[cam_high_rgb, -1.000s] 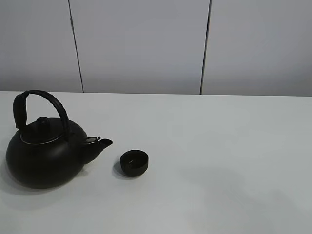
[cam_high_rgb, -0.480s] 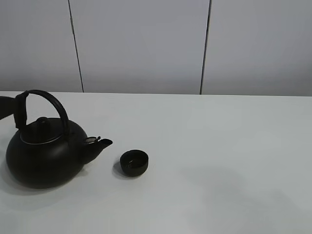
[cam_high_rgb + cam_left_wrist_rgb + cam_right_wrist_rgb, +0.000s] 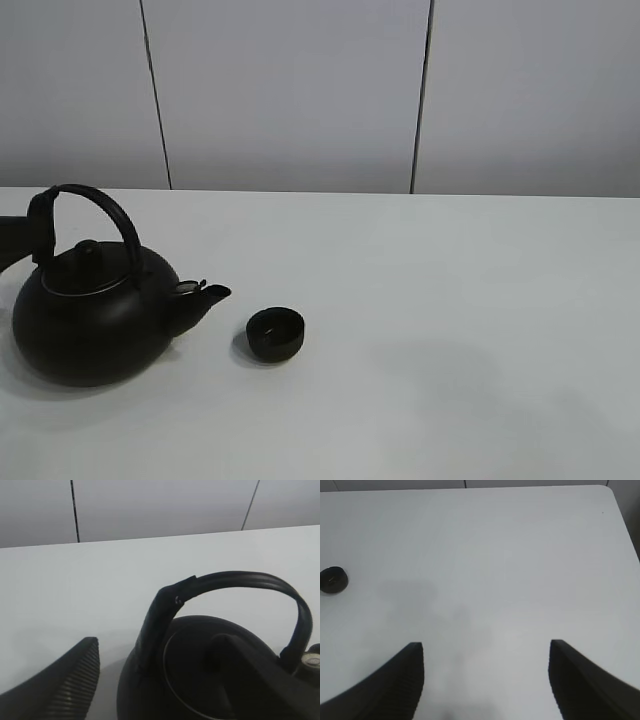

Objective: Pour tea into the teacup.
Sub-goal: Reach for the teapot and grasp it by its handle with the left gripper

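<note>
- Step, as judged: approach to the kettle; no grasp, no pour yet.
- On the left gripper: jaws spread wide, nothing pinched.
- In the left wrist view: one ribbed finger clear of the kettle on the bare worktop side, the other across the kettle's body, with the rear end of the arched handle between them.
- In the high view: only a dark sliver of the left gripper at the left edge, level with the handle's rear end; touching or apart, cannot tell from there.
- On the right gripper: jaws spread, empty, over bare worktop; out of the high view.
- Teacup upright on the worktop, just beside the spout, on the side away from the left gripper.
- Teacup well apart from the right jaws, off to one side.
- No stream of tea visible; inside of the teacup too dark to read.
- Key relation: handle arch in line with the spout, left to right in the high view, spout towards the teacup.
- Left arm far nearer the kettle; right arm nearer nothing of use.
- Probable need: closing across the handle's width at the upright rear end of the arch, not along it, then tipping spout-down over the teacup.
</note>
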Robot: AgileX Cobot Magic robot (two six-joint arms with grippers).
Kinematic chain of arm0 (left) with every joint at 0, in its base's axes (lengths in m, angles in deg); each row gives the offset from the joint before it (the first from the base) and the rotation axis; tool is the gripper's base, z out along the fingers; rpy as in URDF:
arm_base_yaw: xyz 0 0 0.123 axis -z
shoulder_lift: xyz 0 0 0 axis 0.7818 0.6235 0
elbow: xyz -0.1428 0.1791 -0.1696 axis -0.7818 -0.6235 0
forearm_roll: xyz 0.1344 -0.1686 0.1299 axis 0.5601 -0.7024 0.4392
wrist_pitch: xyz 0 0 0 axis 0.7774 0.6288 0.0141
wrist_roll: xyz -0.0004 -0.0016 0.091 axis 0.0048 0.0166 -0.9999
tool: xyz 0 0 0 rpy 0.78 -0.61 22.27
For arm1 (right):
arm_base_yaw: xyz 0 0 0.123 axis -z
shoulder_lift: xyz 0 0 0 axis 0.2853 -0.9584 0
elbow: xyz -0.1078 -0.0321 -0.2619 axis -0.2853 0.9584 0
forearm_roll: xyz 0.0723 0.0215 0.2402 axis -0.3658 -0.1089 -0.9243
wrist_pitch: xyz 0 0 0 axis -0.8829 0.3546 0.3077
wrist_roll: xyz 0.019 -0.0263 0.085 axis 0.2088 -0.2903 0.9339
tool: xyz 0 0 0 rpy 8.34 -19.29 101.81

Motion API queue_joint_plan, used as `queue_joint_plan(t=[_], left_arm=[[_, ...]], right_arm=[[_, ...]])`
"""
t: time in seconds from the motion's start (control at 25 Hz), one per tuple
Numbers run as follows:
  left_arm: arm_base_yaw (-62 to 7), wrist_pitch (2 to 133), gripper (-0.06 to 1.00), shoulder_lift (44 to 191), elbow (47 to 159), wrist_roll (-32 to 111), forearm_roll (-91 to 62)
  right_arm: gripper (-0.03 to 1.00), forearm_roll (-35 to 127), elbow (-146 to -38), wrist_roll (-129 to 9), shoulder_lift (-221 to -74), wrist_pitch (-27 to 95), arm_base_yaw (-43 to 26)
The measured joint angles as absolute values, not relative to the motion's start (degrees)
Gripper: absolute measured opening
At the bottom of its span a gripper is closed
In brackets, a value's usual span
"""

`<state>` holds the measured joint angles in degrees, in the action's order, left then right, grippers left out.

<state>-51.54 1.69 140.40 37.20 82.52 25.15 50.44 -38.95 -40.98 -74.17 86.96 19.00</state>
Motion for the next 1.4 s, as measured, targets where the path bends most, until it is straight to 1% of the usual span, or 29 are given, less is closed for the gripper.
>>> queue_joint_plan(t=[0.16, 0.72, 1.12, 1.32, 1.36, 1.4], left_arm=[[-51.54, -1.22, 0.50, 144.24, 39.06, 82.14, 25.80], [-51.54, -1.91, 0.49, 151.60, 44.41, 82.14, 26.61], [-51.54, -2.15, 0.40, 151.66, 44.84, 82.10, 25.47], [-51.54, -2.17, 0.37, 151.66, 46.04, 82.03, 25.53], [-51.54, -2.22, 0.35, 151.66, 46.08, 81.98, 25.66], [-51.54, -2.22, 0.31, 151.66, 46.08, 81.98, 26.20]], right_arm=[[0.49, 50.44, -38.95, -40.98, -74.17, 86.97, 19.00], [0.49, 50.44, -38.95, -40.98, -74.17, 86.95, 19.00], [0.49, 50.44, -38.95, -40.98, -74.17, 86.95, 19.00], [0.49, 50.44, -38.95, -40.98, -74.17, 86.95, 19.00], [0.49, 50.44, -38.95, -40.98, -74.17, 86.95, 19.00], [0.49, 50.44, -38.95, -40.98, -74.17, 86.95, 19.00]])
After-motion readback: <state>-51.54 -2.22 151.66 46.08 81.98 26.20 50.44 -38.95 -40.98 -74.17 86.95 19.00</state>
